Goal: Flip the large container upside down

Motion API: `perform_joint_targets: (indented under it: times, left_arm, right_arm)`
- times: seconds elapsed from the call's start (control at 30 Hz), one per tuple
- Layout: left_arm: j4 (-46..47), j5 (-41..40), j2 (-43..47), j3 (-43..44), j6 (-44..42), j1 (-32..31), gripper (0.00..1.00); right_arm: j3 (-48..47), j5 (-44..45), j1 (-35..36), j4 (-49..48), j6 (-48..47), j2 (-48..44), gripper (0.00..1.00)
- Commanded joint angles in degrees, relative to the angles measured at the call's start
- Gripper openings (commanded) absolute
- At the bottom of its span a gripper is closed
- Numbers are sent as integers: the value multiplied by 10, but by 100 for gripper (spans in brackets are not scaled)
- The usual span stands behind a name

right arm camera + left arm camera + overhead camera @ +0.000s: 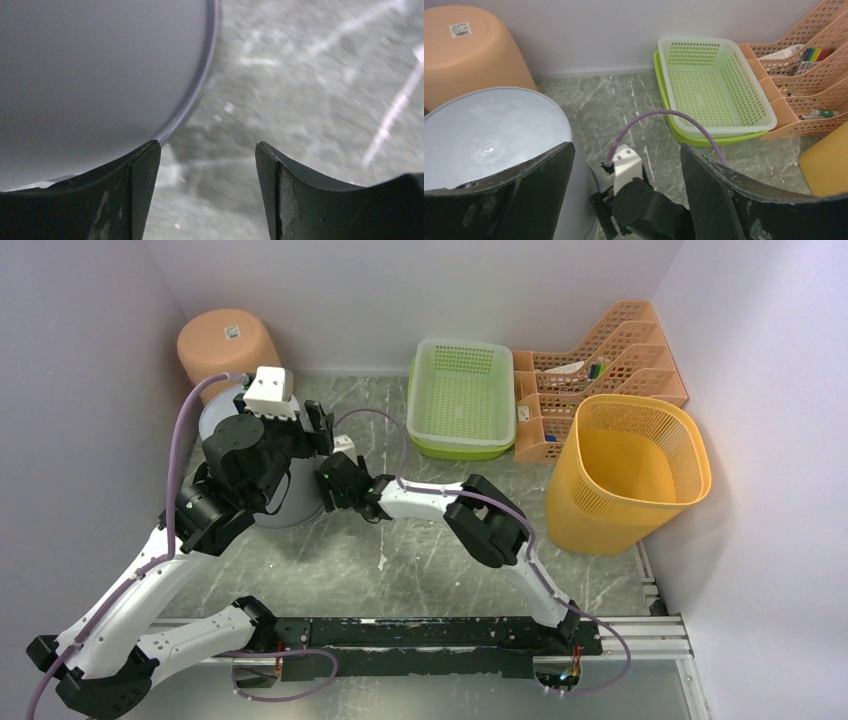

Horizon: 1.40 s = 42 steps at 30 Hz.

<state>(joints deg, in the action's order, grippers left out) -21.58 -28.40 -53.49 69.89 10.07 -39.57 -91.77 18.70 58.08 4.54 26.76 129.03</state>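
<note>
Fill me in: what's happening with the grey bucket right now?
The grey container stands on the table base up, so it looks already flipped. The left end effector, open, hovers at its top edge. The right end effector, also open, sits low beside its rim. Neither holds anything.

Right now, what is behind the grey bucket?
A peach tub with a white label stands behind the grey bucket, near the back wall. The bucket covers its lower edge, so whether they touch cannot be seen.
</note>
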Motion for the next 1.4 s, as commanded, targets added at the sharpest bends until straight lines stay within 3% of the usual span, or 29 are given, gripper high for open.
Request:
perform_joint_targets:
  times: [0.0, 0.27, 0.7, 1.13, 1.37]
  left_arm:
    - [28, 17, 10, -9, -3, 2, 89]
    - [38, 13, 13, -32, -6, 2, 89]
    - [41, 9, 19, -52, -4, 2, 89]
    - [43, 3, 13, -60, -9, 3, 89]
    - [27, 6, -8, -53, 2, 2, 89]
  right_arm:
    - [-84, -66, 0, -45, -31, 53, 70]
    - [-282, -180, 1, -43, -68, 172, 69]
    - [-377, -342, 2, -101, -67, 251, 68]
    - [-318, -372, 2, -179, -91, 237, 68]
    - [-78, -226, -1, -227, -103, 57, 70]
